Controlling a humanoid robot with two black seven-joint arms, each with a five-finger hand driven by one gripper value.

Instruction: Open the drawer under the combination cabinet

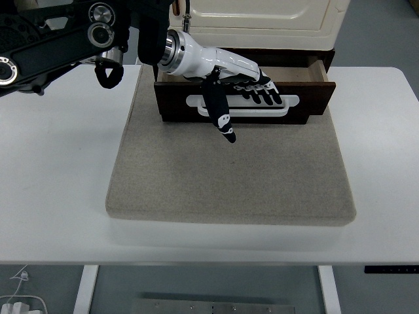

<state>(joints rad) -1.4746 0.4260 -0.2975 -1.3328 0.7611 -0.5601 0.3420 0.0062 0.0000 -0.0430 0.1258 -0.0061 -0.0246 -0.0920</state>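
Fingers (265, 96) of the left hand (237, 82) lie extended w/ tips hovering over the drawer's white handle slot (242, 105); they look open above its bar, not hooked or clamped, and I can't tell if they reach behind the slot's edge. Thumb (219, 116) hangs straight down in front of the panel, off the grip, prob. so it stays clear of the wood. Left arm (59, 39) comes in from upper left, wrist angled across the drawer's left corner, which lets the fingers approach the slot lengthwise. Drawer (243, 91) sits under the cream cabinet (262, 14) at the back of the grey mat (229, 170), front panel already standing out from the cabinet base, interior showing at right — so partly open, by my read. Mat on the white table (52, 170) likely keeps the unit from sliding while pulled. Right hand not in view.
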